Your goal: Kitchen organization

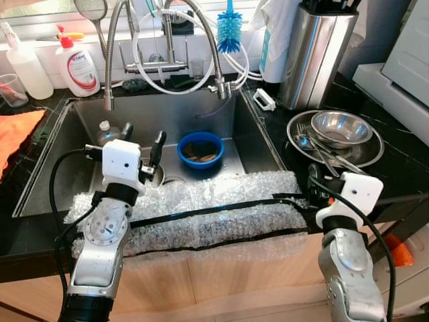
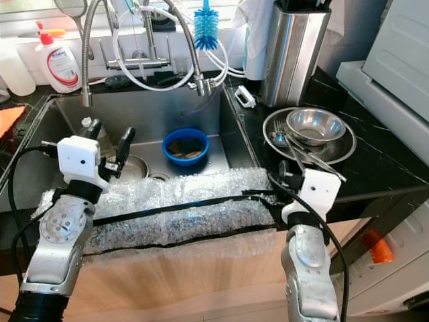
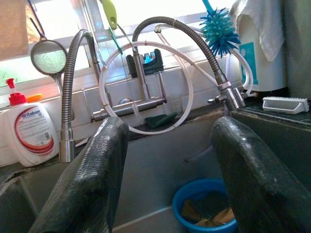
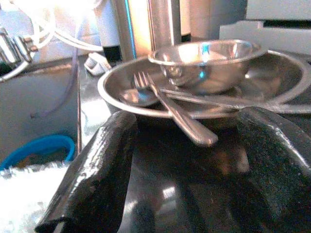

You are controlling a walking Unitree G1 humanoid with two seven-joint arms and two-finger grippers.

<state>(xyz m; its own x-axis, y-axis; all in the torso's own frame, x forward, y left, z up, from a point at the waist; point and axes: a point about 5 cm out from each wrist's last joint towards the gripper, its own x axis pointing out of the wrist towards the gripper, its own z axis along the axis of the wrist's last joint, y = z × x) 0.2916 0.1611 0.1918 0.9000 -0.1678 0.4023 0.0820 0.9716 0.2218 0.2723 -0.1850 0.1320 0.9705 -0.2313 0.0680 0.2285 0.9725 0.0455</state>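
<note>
My right end effector [image 4: 184, 179] is wide open and empty, just before the steel plate [image 1: 365, 158]. The fork [image 4: 170, 109] (thin, hard, slippery) is best pinched by its handle.

A blue bowl [image 2: 185, 147] sits in the sink [image 2: 221, 127], the left gripper [image 2: 107, 142] hovers beside it over bubble wrap [image 2: 174, 208], and a steel plate [image 2: 345, 151] with a steel bowl [image 2: 316, 125] rests on the black surface [image 2: 382, 168].

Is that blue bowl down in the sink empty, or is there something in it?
Not empty. The blue bowl sits upright on the sink floor, holding brownish pieces, seen from the head and left wrist views. What they are cannot be told.
</note>
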